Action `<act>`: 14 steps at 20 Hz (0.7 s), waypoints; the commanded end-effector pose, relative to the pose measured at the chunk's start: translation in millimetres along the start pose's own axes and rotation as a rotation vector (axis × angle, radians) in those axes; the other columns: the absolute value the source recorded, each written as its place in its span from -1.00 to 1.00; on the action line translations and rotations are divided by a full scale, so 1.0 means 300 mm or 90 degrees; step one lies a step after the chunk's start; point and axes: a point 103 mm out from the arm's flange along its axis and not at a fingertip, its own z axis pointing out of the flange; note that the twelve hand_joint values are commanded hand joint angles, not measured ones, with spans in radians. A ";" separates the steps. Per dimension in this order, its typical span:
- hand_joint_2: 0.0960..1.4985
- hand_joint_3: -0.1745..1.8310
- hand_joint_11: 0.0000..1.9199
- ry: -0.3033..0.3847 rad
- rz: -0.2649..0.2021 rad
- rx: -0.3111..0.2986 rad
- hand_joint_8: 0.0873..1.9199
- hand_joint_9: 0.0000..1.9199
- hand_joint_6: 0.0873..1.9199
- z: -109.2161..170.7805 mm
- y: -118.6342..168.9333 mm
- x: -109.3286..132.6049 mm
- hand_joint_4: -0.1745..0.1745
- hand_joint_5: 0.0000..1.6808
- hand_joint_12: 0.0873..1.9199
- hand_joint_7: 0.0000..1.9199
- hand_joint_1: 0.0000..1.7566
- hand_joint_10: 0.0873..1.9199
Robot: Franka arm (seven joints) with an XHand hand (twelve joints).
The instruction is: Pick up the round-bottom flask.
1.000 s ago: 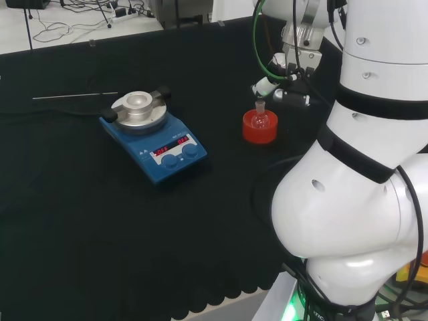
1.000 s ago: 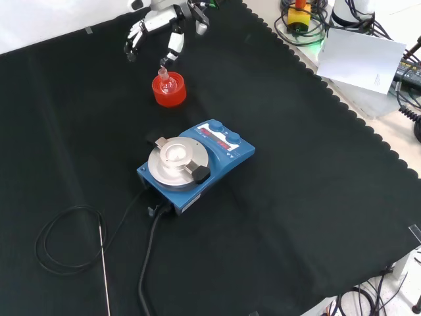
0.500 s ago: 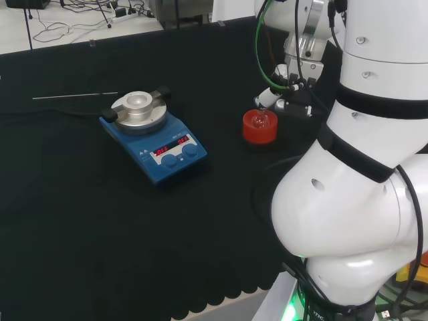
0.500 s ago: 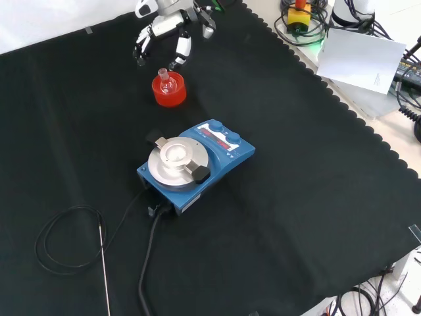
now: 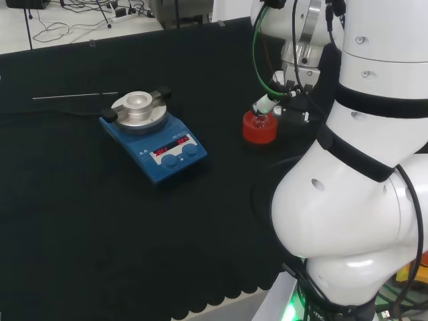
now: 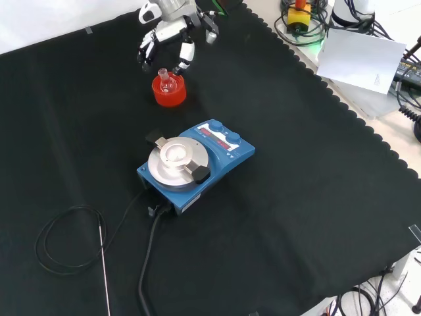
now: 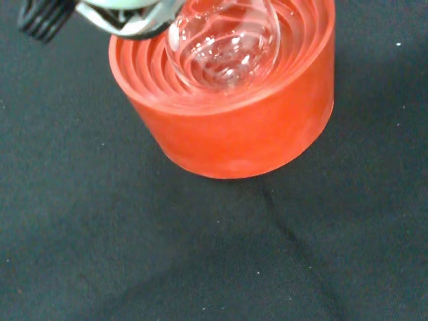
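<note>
**Robot hand poised over a flask in a red stand**

A small clear round-bottom flask (image 6: 166, 80) sits in a red ribbed stand (image 6: 169, 94) on black cloth (image 6: 296, 197). The flask stands upright: its long axis runs vertically, the short neck points straight up and the round bulb rests down in the stand's ribbed hollow. In the wrist view the bulb (image 7: 224, 40) is close and large, nested inside the stand (image 7: 234, 127), with the ribs showing through the glass.

In the front view the hand (image 6: 172, 33) comes in from 12 o'clock and hangs just above the flask. Its fingers (image 6: 186, 56) are spread and only slightly bent, reaching down on either side of the neck, at about 11 and 1 o'clock from it. They hold nothing, and I cannot tell whether any fingertip touches the glass. In the head view the hand (image 5: 281, 103) sits at 2 o'clock from the stand (image 5: 259, 128), close against it, with the arm's white links (image 5: 361, 167) to its right.

In the front view a blue hotplate stirrer (image 6: 195, 164) with a round metal top lies at 5 o'clock from the stand, well apart from it. Its front panel carries knobs and a red display, not read here. A black cable (image 6: 148, 263) runs from the stirrer toward 7 o'clock, and a thin metal rod (image 6: 104, 263) lies beside a loop of cable (image 6: 49, 247) near the lower left. No label is legible on the flask or stand.
</note>
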 end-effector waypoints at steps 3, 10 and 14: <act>-0.25 -0.20 -0.79 -0.026 -0.002 -0.029 -0.37 -0.61 -0.94 0.027 0.001 0.020 -0.11 -0.26 0.41 -0.80 0.00 -0.32; -0.27 -0.19 -0.74 -0.030 0.013 -0.036 -0.36 -0.58 -0.89 0.027 0.019 0.012 -0.14 -0.21 0.39 -0.76 0.04 -0.33; -0.27 -0.18 -0.73 -0.032 0.018 -0.040 -0.36 -0.56 -0.83 0.029 0.026 0.012 -0.17 -0.16 0.38 -0.75 0.05 -0.33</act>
